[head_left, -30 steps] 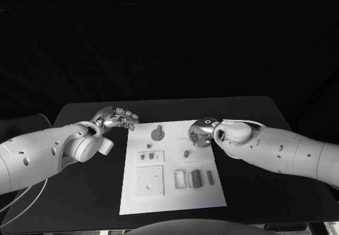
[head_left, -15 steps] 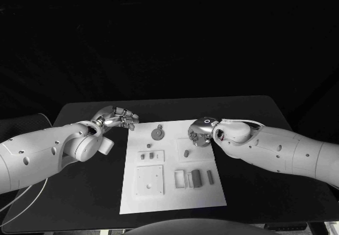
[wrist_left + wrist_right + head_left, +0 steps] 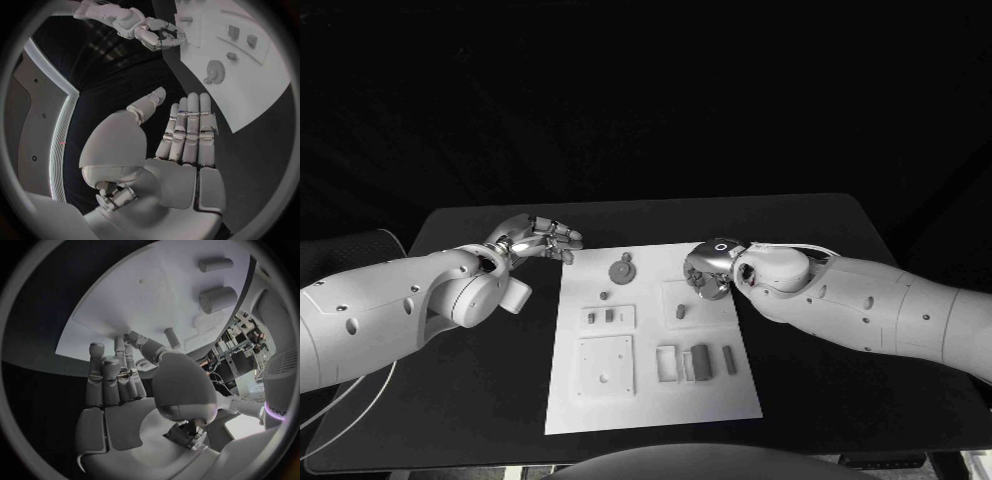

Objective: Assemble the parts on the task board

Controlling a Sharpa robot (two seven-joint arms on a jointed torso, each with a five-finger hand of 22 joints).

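Both hands: empty.
Left hand (image 3: 535, 240): fingers straight, apart, parked beside task board (image 3: 653, 400).
Right hand (image 3: 710, 268): fingers curled in toward the thumb, over board's far edge, apparently poised for a part.

The head view looks steeply down on the black tabletop (image 3: 473, 400) from above. Each wrist view sits close behind its own silver robot hand, facing along the fingers. All three share the white rectangular task board (image 3: 653, 405) (image 3: 250, 85) (image 3: 144, 295).

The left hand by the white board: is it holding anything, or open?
Open. The left hand holds nothing; its fingers lie straight, off the task board.
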